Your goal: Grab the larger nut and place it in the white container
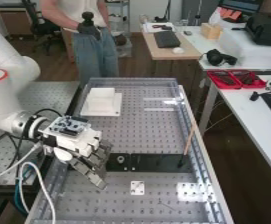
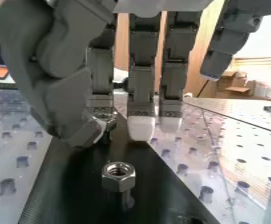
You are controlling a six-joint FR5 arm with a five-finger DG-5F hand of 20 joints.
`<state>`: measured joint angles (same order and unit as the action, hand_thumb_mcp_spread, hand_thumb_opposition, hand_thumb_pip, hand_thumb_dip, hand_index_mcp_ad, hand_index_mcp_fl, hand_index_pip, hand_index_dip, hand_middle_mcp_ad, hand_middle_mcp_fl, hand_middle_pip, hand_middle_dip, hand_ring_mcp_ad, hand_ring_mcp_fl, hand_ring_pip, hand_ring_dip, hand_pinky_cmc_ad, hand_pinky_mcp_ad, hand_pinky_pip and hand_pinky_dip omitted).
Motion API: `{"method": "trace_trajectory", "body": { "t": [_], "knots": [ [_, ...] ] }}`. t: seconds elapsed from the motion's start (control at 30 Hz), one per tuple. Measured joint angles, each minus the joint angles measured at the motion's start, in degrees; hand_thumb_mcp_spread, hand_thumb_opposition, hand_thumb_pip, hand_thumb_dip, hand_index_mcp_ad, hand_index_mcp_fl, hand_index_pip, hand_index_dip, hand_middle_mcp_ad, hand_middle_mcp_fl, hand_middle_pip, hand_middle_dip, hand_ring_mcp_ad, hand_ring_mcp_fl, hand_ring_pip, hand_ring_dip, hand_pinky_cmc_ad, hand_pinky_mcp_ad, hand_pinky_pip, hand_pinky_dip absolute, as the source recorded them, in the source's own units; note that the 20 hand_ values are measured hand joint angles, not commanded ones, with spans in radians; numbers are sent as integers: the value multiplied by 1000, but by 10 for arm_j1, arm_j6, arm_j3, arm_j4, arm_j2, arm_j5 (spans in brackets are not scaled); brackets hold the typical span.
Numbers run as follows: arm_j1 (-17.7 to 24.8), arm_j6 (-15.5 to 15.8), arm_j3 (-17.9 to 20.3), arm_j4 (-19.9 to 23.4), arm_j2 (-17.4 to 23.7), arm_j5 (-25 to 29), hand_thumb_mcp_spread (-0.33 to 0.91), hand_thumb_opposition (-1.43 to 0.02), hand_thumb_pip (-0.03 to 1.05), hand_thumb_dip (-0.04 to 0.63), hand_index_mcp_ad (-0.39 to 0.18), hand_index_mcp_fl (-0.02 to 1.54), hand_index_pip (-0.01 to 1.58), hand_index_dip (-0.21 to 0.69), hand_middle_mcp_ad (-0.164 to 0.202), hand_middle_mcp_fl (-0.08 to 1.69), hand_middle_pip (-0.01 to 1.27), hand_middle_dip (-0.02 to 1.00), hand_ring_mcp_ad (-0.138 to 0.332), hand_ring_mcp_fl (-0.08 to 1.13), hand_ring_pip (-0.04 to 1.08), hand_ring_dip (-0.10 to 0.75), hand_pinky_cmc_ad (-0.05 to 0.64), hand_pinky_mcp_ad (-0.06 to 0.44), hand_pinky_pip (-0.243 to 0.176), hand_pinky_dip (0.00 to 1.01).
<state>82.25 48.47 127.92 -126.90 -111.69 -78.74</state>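
Quietly, my hand (image 1: 86,150) hung at the near-left part of the bench (image 1: 79,195), beside the left end of the black strip (image 1: 145,169). My fingers (image 2: 141,75) were straight, with narrow gaps between the middle ones and the outermost splayed well away. My thumb (image 2: 69,100) slanted in towards them, clamped on nothing that I could see.

In the wrist view, the larger-looking nut (image 2: 119,176) sat on the black strip with its hole facing up, just short of my fingertips and apart from them. Nearness may have flattered it, so I couldn't judge its true size. Beyond it, a smaller-looking metal piece (image 2: 106,117) showed between my thumb tip and fingers; whether I touched that one, I couldn't tell.

Well apart from me, towards the bench's far end, the white container (image 1: 101,105) stood on a white plate (image 1: 114,111). A small white square with holes (image 1: 137,188) lay nearer the high camera than the strip.
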Motion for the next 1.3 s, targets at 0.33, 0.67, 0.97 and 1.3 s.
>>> {"method": "trace_trajectory", "body": {
  "t": [0.33,0.67,0.97,1.3],
  "knots": [
    [2,1,1,-1,9,-8,436,-1079,660,328,-202,476,1396,9,0,703,915,789,30,508,620,557,291,265,66,264],
    [1,3,-2,-6,21,-19,459,-1080,658,316,-216,497,1393,7,3,700,927,789,28,520,618,560,291,265,66,265],
    [9,11,0,-16,52,-31,459,-1080,661,316,-216,497,1391,3,3,709,925,789,30,525,618,557,291,265,66,271],
    [28,24,1,-46,98,-61,459,-1080,658,316,-215,515,1375,0,3,731,925,789,26,543,621,560,291,265,65,271]
  ]
}}
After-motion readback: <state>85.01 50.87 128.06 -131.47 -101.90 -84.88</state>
